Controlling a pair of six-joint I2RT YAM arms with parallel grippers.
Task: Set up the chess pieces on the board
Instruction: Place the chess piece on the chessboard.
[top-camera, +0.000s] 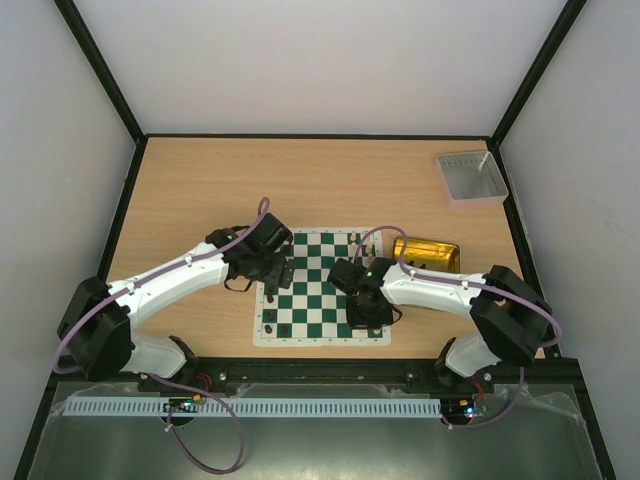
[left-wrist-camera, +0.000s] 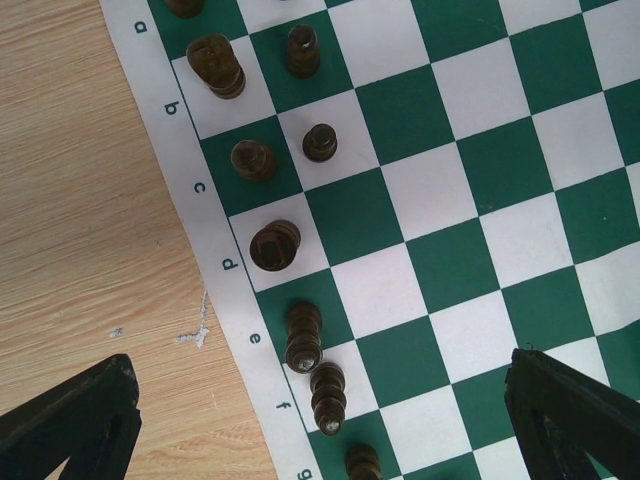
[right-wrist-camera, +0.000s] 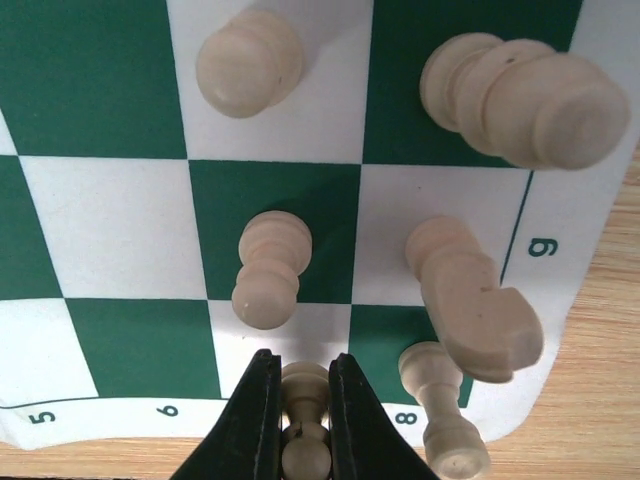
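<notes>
**Cream pawn** (right-wrist-camera: 305, 385), one item.

- **Location:** clamped between the two dark fingers of the right pincer (right-wrist-camera: 302, 365). It sits at the near right corner of the board (top-camera: 320, 341), over the last white square before the white border.
- **Pincer state:** closed on the pawn, one finger against each side.
- **Long axis:** appears to run along the fingers, so roughly upright over the mat. Whether the base touches the square cannot be told.
- **Neighbours, right wrist view:**
  - second cream pawn (right-wrist-camera: 268, 280), on the green square next farther in the same column
  - third cream pawn (right-wrist-camera: 250, 62), one square beyond that
  - cream knight (right-wrist-camera: 470, 300), in the edge column just to the right
  - slim cream piece (right-wrist-camera: 440, 420), near the corner, just beside the right finger but apart from it
  - larger cream piece (right-wrist-camera: 525, 95), farther along the edge column
- **Bearing:** the held pawn lines up with the two pawns ahead of it. The vacant square therefore lies directly below the pincer, not to either side.
- **Judgement:** the release calls for a short, straight descent. The slim piece close on the right needs care.
- **Left pincer** (left-wrist-camera: 318, 360): spread wide, empty, hovering over the opposite edge of the board among the dark pieces (left-wrist-camera: 275, 245), well apart from the pawn. The right arm is much the nearer.
- **Surface** (top-camera: 200, 190): light wood.
</notes>
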